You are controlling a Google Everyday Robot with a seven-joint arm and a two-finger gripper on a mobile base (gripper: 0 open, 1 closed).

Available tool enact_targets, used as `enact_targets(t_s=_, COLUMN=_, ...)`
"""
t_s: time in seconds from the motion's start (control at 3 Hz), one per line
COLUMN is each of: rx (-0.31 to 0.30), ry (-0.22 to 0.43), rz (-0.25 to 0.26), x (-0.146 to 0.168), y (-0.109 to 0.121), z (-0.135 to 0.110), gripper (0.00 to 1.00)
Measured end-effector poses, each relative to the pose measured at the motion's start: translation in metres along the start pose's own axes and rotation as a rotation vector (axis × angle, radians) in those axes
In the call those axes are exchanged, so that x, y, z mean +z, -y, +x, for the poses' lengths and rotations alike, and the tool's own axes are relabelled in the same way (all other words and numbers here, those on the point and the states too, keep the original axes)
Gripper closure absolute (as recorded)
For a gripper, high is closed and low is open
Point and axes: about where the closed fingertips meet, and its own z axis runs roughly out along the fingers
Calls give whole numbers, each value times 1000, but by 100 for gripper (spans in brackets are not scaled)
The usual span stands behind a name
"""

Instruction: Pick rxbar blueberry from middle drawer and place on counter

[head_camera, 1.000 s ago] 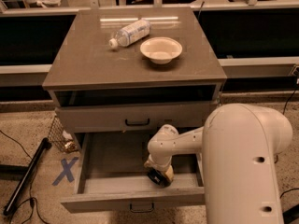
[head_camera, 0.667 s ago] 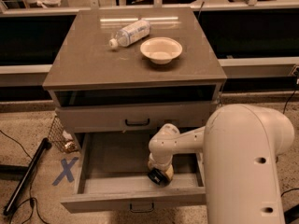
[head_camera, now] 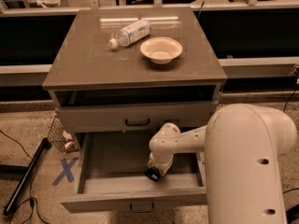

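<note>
The middle drawer is pulled wide open below the upper handled drawer front. My white arm reaches down into it from the right. My gripper is low inside the drawer, near its front right, just above the drawer floor. A small dark shape sits at the gripper's tip. I cannot tell whether that is the rxbar blueberry or part of the gripper. No bar shows elsewhere in the drawer. The counter is the glossy grey-brown top above.
A plastic bottle lies on its side on the counter, with a white bowl next to it. A wire basket, a blue tape X and a black pole are on the floor at the left.
The gripper has closed inside the drawer. The drawer, bottle and bowl have not moved.
</note>
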Motion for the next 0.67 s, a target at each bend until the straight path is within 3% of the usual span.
enact_targets(t_s=0.33, rx=37, ry=20, rz=68, x=-17, y=-7, z=11, gripper=100)
enact_targets(t_s=0.67, rx=87, ry=53, rz=246, x=-82, y=-14, z=22, gripper=100)
